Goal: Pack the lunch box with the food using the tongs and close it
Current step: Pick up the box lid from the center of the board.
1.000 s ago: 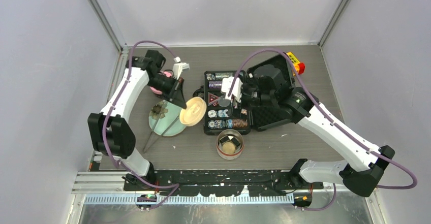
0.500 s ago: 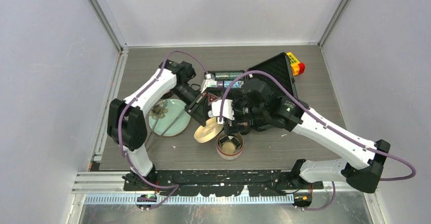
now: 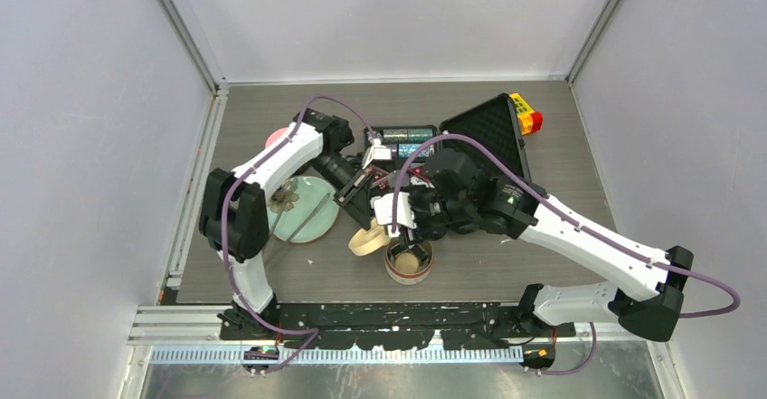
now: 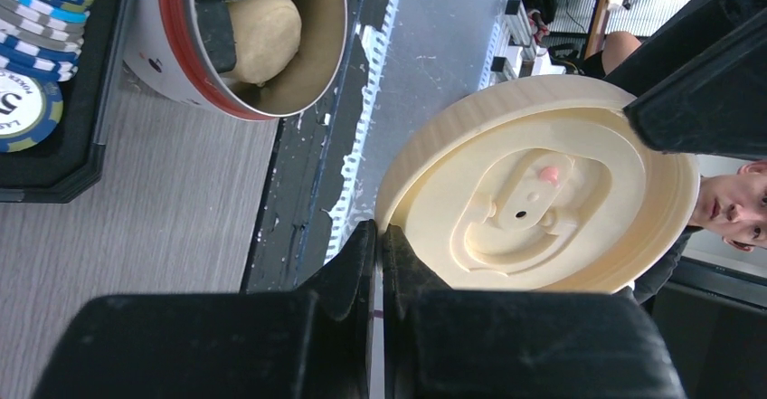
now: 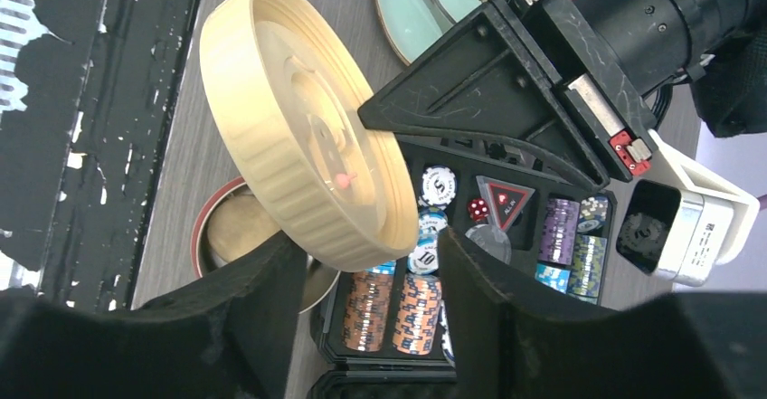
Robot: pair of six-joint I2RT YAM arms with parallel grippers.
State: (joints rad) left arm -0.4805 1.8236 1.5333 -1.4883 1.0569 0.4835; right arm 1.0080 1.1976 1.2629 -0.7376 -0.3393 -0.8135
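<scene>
Left gripper: clamped tight on the rim of the cream lid, holding it on edge and tilted in the air just left of the open tub; this edge grip leaves the lid's faces and most of its rim free for a second hand.

Right gripper: jaws spread to either side of the lid's lower rim, directly above the tub; one finger looks to be against the rim and the other shows a gap, so I judge the lid not yet grasped by this hand.

Likely purpose: a handover, since the left arm reaches far across the table while the right sits squarely over the tub.

Tub: near centre, in front of the poker-chip case; it holds a tan biscuit with dark pieces beside it.

Tongs: lying unused across the mint plate, left of the lid.

Pink-lidded tub: far left, partly hidden by the left arm.

Stage, in my judgement: this tub packed; closing in hand.

Risk: the lid slips if the left lets go before the right has a firm hold.
</scene>
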